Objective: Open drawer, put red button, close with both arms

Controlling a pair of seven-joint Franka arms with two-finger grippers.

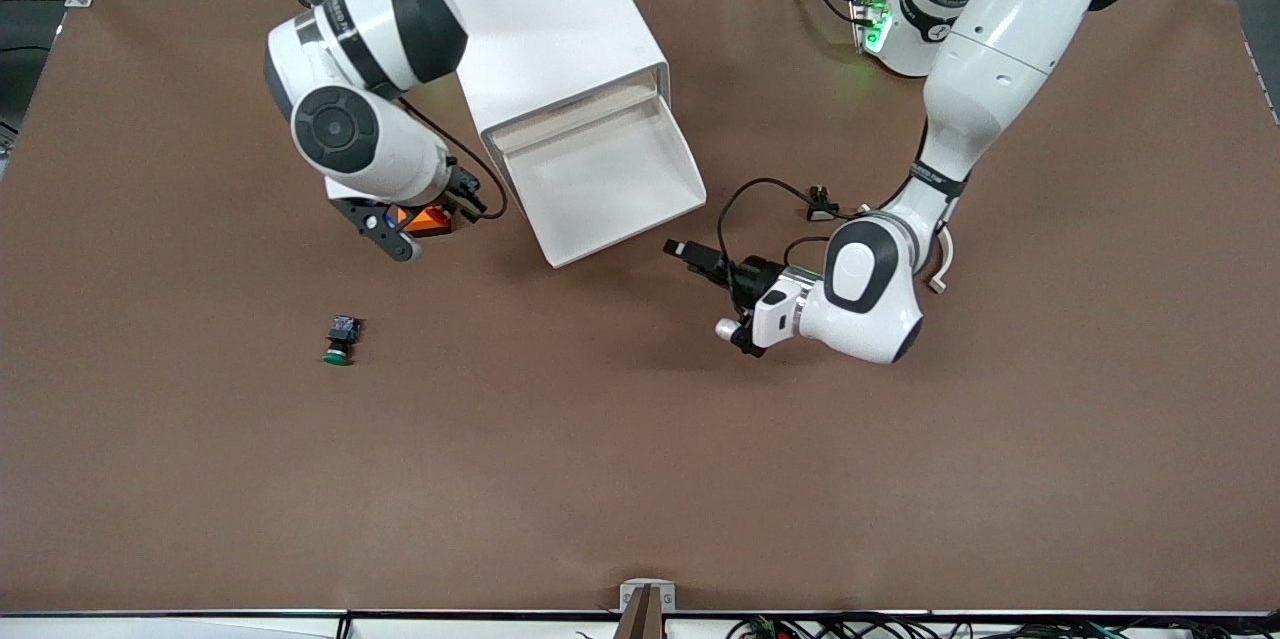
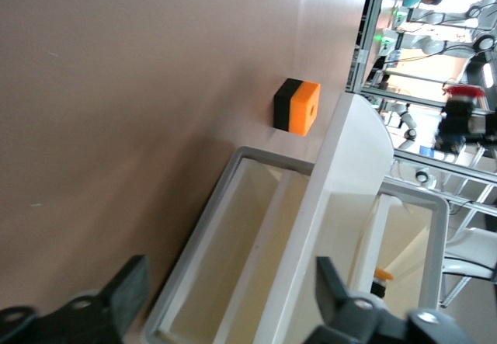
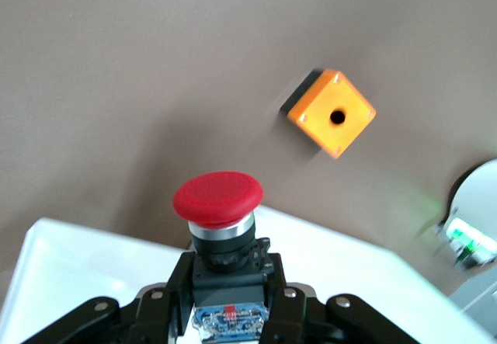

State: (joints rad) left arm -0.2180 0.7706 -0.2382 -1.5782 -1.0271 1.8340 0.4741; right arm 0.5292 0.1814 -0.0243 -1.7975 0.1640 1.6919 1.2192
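The red button (image 3: 217,196) has a round red cap and a black-and-blue body. My right gripper (image 3: 231,282) is shut on that body and holds it in the air. In the front view my right gripper (image 1: 392,231) hangs over the table beside the white cabinet (image 1: 540,29), just over an orange box (image 1: 425,219); the wrist hides the red cap there. The drawer (image 1: 600,179) is pulled open and empty. My left gripper (image 1: 695,264) is open and empty, well above the table in front of the drawer. The left wrist view shows its fingers (image 2: 128,297) apart before the drawer rim (image 2: 256,156).
A button with a green cap (image 1: 340,339) lies on the brown table, nearer to the front camera than my right gripper. The orange box also shows in the right wrist view (image 3: 332,112) and the left wrist view (image 2: 297,107). A small black connector (image 1: 822,209) lies by the left arm.
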